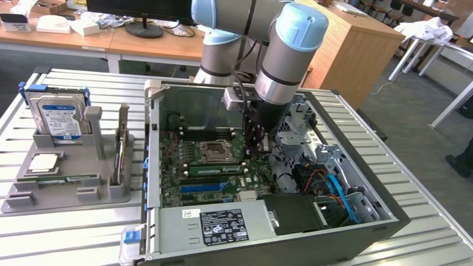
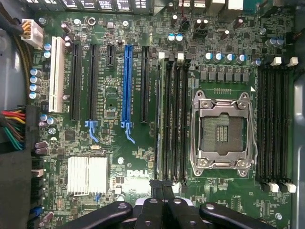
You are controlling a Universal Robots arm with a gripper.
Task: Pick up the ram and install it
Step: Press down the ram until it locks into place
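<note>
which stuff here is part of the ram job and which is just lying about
Job: ram, memory slots, motherboard, end effector.
Lying about: hard drive, grey holder, power supply.

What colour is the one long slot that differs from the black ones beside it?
Blue; the long slot shows best in the wrist view.

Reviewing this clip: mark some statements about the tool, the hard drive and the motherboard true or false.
1. The tool hangs inside the open computer case, over the motherboard. True.
2. The hard drive lies inside the case. False: it stands in the grey holder, outside the case on the exterior view's left.
3. A cooler covers the CPU socket. False: the socket is uncovered.
4. The motherboard has a blue slot. True.
</note>
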